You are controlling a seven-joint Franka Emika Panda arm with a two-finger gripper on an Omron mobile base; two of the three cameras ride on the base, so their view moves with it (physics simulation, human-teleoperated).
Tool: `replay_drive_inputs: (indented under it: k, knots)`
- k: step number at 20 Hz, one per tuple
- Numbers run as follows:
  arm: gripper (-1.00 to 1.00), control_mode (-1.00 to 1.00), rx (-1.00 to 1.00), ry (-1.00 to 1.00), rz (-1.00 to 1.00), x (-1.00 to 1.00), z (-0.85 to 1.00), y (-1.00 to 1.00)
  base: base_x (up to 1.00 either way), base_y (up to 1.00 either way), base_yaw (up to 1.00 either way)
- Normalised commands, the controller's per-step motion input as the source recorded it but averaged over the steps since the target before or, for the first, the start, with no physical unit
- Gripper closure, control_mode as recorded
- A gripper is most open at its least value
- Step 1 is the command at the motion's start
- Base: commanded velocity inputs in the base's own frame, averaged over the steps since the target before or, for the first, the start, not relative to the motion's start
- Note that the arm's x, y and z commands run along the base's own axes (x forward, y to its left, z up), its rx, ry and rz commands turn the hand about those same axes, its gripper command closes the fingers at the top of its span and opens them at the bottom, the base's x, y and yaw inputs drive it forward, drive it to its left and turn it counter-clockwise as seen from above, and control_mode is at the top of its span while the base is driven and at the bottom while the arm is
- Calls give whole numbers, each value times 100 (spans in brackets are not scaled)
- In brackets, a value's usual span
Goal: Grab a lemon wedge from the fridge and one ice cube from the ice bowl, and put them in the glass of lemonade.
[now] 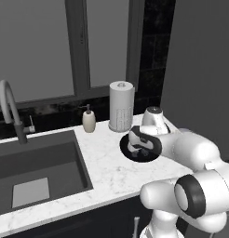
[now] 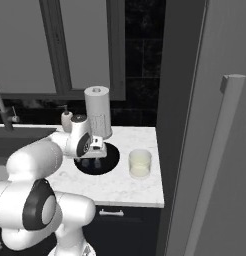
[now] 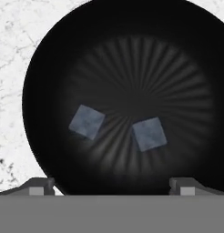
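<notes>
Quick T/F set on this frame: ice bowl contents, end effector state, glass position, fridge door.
1. The ice bowl holds two ice cubes. True.
2. The end effector is shut on a cube. False: it is open above the bowl, holding nothing.
3. The glass of lemonade stands inside the bowl. False: it stands on the counter beside it.
4. The fridge door is closed. True.
5. A paper-towel roll stands behind the bowl. True.

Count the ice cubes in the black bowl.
2. One ice cube lies left of the centre of the ice bowl in the hand view, the other right of centre, apart.
</notes>
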Motion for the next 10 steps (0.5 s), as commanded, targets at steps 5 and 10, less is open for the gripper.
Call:
replay_drive_inputs:
  k: [5,10]
  knots:
    - [-100,-100,0,7,25,0,-1,-1,0,0,0]
    - [-100,-100,0,0,17,0,-20,0,0,0,0]
